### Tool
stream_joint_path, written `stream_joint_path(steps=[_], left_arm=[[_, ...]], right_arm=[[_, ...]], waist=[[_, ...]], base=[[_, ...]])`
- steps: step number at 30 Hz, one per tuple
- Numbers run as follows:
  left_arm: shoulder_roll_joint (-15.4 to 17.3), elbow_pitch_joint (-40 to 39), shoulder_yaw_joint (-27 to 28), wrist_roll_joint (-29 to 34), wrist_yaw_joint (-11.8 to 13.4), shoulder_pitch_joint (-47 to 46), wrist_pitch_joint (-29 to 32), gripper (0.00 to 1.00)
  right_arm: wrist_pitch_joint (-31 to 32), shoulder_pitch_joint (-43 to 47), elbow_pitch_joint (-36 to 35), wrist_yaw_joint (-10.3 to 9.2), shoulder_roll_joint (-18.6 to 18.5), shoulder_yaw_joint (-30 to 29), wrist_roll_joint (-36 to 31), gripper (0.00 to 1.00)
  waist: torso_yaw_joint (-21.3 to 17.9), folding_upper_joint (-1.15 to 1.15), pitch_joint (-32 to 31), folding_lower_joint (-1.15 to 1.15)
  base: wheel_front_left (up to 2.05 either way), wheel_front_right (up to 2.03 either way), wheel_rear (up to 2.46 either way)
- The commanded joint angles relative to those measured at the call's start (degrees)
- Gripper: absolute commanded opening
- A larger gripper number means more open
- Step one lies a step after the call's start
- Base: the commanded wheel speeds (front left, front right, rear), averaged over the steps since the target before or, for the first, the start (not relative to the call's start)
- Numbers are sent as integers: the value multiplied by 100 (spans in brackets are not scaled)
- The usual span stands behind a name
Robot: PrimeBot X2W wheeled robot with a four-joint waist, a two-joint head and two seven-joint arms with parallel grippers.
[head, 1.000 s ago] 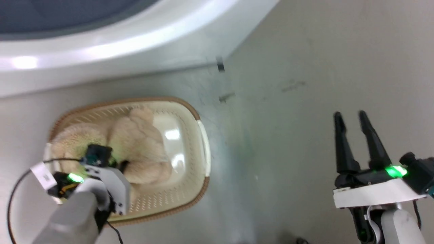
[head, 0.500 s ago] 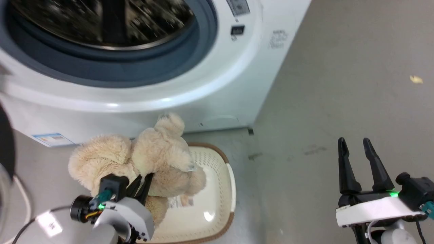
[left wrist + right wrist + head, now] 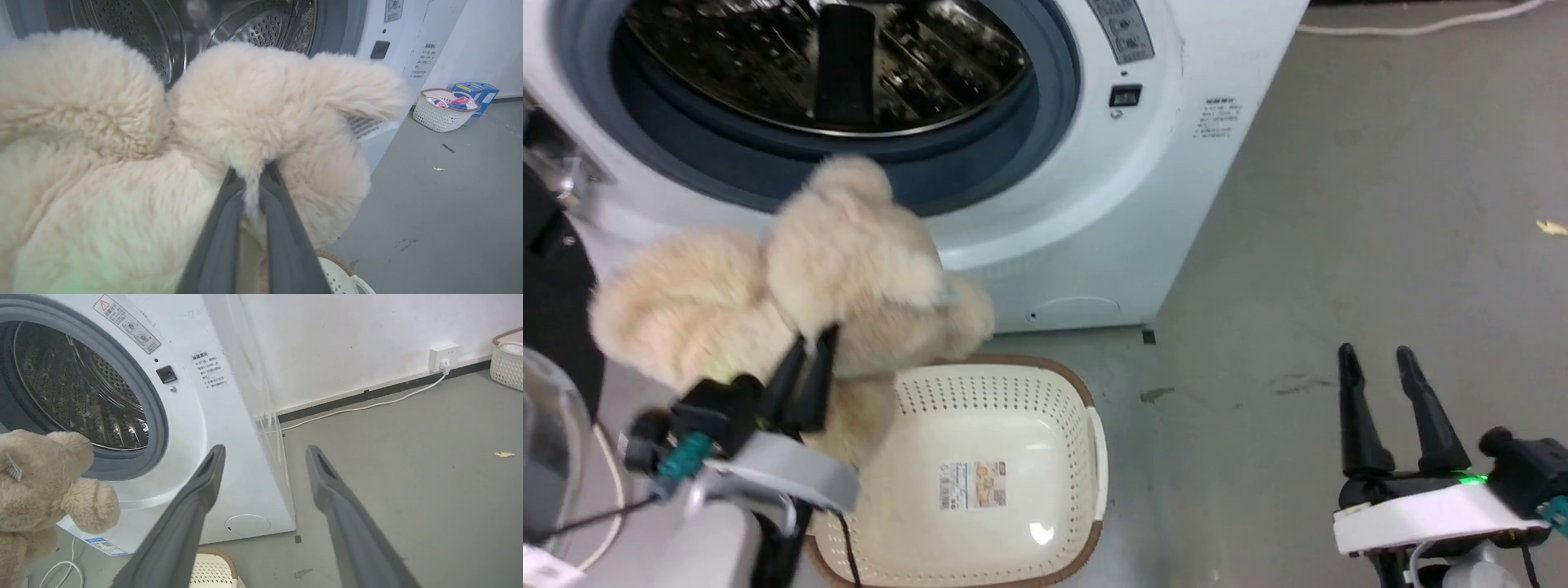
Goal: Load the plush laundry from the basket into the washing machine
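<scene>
My left gripper [image 3: 810, 343] is shut on the fluffy beige plush laundry [image 3: 792, 286], a teddy bear held in the air above the left rim of the basket [image 3: 1045, 380] and just in front of the washing machine [image 3: 1094, 204]. In the left wrist view the gripper [image 3: 252, 173] pinches the fur of the plush laundry [image 3: 253, 106], with the steel drum [image 3: 261, 32] behind it. The cream basket holds nothing but its printed label [image 3: 972, 484]. My right gripper [image 3: 1376, 359] stands open over the floor at the lower right; from its wrist camera the plush laundry [image 3: 45, 477] hangs before the washing machine [image 3: 204, 400].
The black-framed clear door [image 3: 551, 327] stands open at the far left. A second basket [image 3: 443, 110] with clothes and a blue box [image 3: 476, 90] sit by the wall. A white cable [image 3: 367, 406] runs to a wall socket [image 3: 443, 355]. Grey floor [image 3: 1380, 204] spreads to the right.
My left gripper has lifted the plush laundry up out of the basket toward the drum opening. The head camera has tilted upward, bringing the washer front into view. The right gripper stays open.
</scene>
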Motion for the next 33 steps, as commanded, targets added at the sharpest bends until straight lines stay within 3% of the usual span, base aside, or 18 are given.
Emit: stream_joint_path(steps=[1, 7, 9, 16, 24, 27, 33], left_arm=[[72, -189, 147, 89, -91, -257, -40, 0], [323, -267, 260, 90, -225, -944, -25, 0], [546, -207, 205, 91, -283, -1544, 193, 0], [1213, -113, 190, -34, -350, -3269, 1052, 0], [1750, 664, -118, -175, -373, -4963, 1573, 0], [1991, 1326, -352, -170, -375, -5892, 1651, 0], [2180, 2036, -776, -231, -376, -6598, 1811, 0]], right_arm=[[-24, -54, -27, 5, -11, -37, 267, 100], [-24, -236, -118, 5, -11, -6, 454, 100], [-24, -360, -236, 5, -11, 46, 870, 100], [-24, -673, -542, 5, -11, 138, 1321, 100], [-24, -865, -570, 5, -11, 334, 1778, 100], [-24, -978, -594, 5, -11, 442, 1899, 100], [-24, -1016, -659, 5, -11, 454, 2001, 100]], waist=[[-120, 0, 240, 0], [-289, 0, 716, 0], [-433, 0, 1028, 0], [-871, 0, 1851, 0], [-1311, 0, 2428, 0], [-1539, 0, 2698, 0], [-1694, 0, 2950, 0]], base=[[0, 0, 0], [0, 0, 0], [0, 0, 0], [0, 0, 0], [0, 0, 0], [0, 0, 0], [0, 0, 0]])
